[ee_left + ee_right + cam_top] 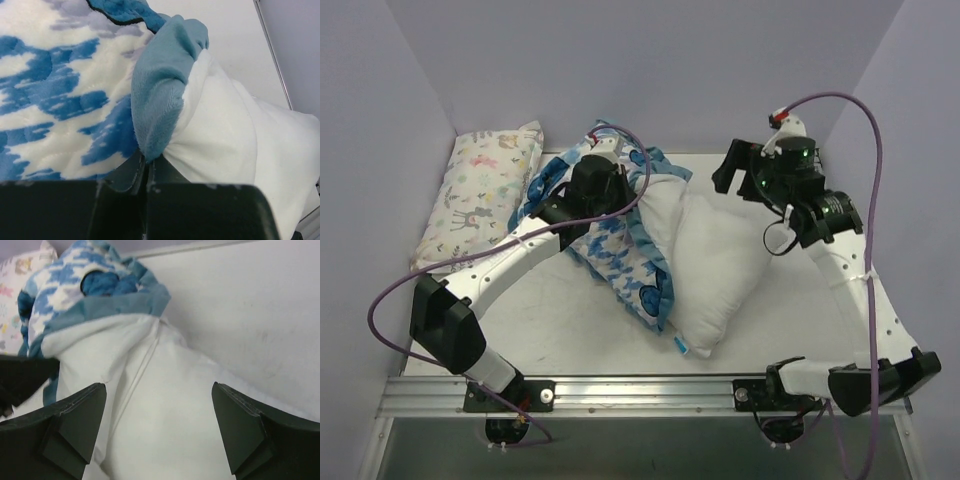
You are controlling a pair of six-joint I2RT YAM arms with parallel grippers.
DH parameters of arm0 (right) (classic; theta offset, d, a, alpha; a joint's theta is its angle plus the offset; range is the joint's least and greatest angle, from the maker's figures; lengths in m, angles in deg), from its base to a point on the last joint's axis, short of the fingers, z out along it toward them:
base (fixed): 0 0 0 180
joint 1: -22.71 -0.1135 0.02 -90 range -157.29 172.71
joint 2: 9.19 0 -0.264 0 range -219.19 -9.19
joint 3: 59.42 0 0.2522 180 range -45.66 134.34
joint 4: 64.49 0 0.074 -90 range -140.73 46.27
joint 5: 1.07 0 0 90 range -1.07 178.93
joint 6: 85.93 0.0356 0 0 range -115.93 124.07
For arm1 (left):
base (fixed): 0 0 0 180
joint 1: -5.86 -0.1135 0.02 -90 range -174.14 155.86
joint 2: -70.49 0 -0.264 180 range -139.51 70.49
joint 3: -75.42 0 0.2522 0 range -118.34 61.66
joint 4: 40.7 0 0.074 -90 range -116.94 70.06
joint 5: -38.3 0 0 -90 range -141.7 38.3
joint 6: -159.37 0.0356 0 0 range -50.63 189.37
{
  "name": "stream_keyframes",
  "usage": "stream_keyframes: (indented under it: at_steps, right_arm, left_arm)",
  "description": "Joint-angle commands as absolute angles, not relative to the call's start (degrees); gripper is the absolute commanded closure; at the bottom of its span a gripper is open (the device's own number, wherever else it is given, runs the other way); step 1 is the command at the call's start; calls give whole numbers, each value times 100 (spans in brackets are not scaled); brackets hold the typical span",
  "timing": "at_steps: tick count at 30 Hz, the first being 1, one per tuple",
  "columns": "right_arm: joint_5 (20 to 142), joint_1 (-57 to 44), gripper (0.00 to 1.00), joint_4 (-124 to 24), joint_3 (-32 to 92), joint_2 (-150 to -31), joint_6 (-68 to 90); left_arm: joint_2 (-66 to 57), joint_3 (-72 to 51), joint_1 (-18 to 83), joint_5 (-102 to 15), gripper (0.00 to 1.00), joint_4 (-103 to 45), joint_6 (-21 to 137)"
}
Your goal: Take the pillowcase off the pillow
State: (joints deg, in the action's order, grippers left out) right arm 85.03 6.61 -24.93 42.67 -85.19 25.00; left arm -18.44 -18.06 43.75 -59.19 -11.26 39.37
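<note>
Our left end effector (146, 167) pinches the pillowcase (620, 255) trim; our right end effector (159, 427), wide open, hovers nearer the pillow (715, 260), lying at its 7 o'clock on the tabletop (570, 335).

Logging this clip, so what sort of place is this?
Probably a robot test cell, not a bedroom: plain lavender walls box in a white table, and a metal rail runs along its near edge.

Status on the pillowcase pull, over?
Left gripper shut on the blue ruffled trim of the blue-and-white blotchy-print fabric pillowcase. Right gripper open over the plump plain white pillow, half bared. Small pastel animal-print pillow lies clear, far left.
</note>
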Motion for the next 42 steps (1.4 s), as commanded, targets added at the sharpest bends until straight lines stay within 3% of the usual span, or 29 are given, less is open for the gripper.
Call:
stream_keyframes:
  at_steps: [1,6,12,14,15,16,18,19,30,37,39,40,41,42]
  right_arm:
    - [8872,-378,8,-2208,2754,-7806,2280]
    - [9463,-1252,3,-2743,1386,-7405,2621]
    - [9981,-1465,0,-3051,708,-8098,2859]
    - [10096,-1430,21,-3060,743,-8432,2877]
    - [10193,-1412,39,-3052,777,-8529,2877]
    - [10220,-1334,76,-3060,795,-8678,2894]
    - [10185,-1149,97,-3043,822,-8784,2868]
    - [10237,-1026,100,-2999,830,-8811,2877]
    - [9518,1952,100,-2577,1085,-8152,2921]
    - [9192,1946,100,-2595,1147,-8082,2824]
    - [9113,1902,100,-2569,1234,-8029,2763]
    - [9113,1815,88,-2490,1287,-7942,2745]
    - [9113,1753,76,-2437,1375,-7880,2719]
    - [9165,1665,64,-2376,1541,-7775,2684]
  left_arm:
    - [-1792,-2042,3928,-5314,100,-1420,3808]
    - [-2003,-2315,3750,-5021,100,-1280,3843]
    - [-2259,-2649,3619,-5038,100,-1112,3834]
    - [-2267,-2728,3513,-5030,100,-1060,3843]
    - [-2259,-2789,3469,-5030,100,-1016,3843]
    - [-2276,-2851,3373,-5030,100,-972,3878]
    - [-2250,-2992,3267,-5030,100,-823,3913]
    - [-2206,-3018,3188,-5030,100,-779,3948]
    - [-1916,-2817,1160,-5232,100,-145,3650]
    - [-1741,-1877,1289,-4268,100,-830,3658]
    - [-1635,-1692,1350,-3950,88,-1129,3632]
    - [-1548,-1665,1429,-3644,76,-1251,3632]
    - [-1495,-1717,1491,-3606,50,-1296,3658]
    - [-1451,-1787,1578,-3632,38,-1236,3711]
